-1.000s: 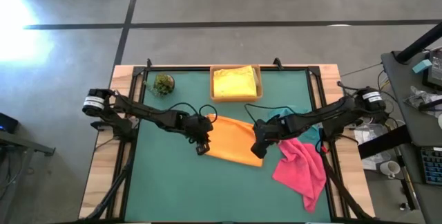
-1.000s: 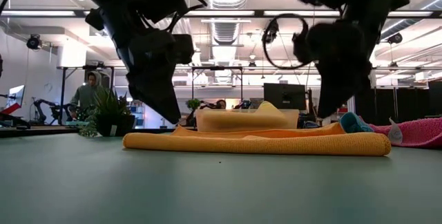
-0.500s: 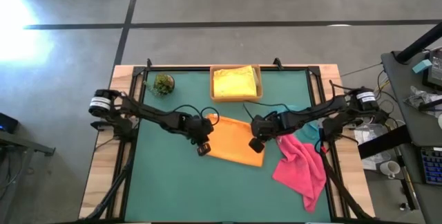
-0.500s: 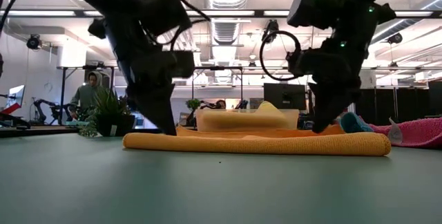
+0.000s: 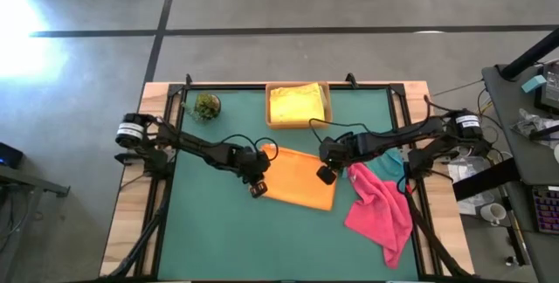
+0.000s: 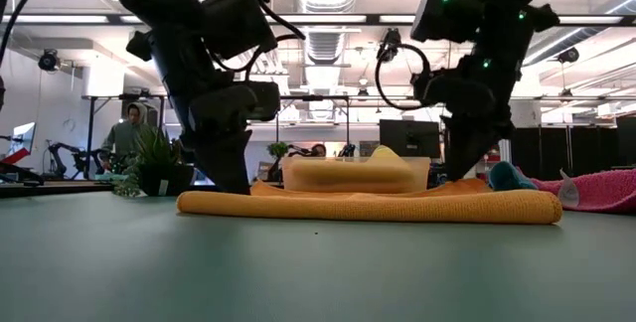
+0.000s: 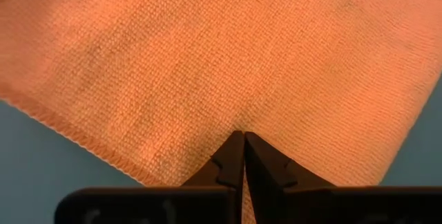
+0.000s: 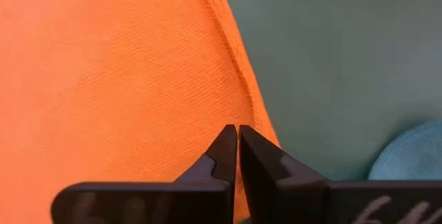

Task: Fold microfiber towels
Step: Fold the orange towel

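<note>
Green table [image 5: 218,231] carrying everything, open workshop ceiling showing beyond it in the low view.

Left claw [image 5: 255,181] pressing down with fingers closed together, tips meeting on the weave of the orange towel [image 5: 300,178] in the left wrist view, just inside that cloth's near-left edge. Right claw [image 5: 325,171] doing likewise, fingers pressed together at the same cloth's hemmed right edge in the right wrist view, no fabric visibly caught between them. Orange towel lying flat between the two claws, already doubled judging by the thick rolled edge in the low view.

Long axis running from left claw toward right claw, slanting slightly toward the near edge on the right side.

Judging the step: smoothing or seeking purchase for the next fold. Needing both claws opening a little, pinching matching corners, lifting together and carrying across the short axis, keeping hems aligned, avoiding dragging the lower layer.

Just beyond the right claw: pink towel [image 5: 382,213] crumpled, teal towel [image 5: 393,162] peeking out beside it. Farther back from both claws: yellow towel [image 5: 297,105] folded in the tan tray [image 5: 269,106]; plant ball [image 5: 207,106] behind the left arm.
</note>
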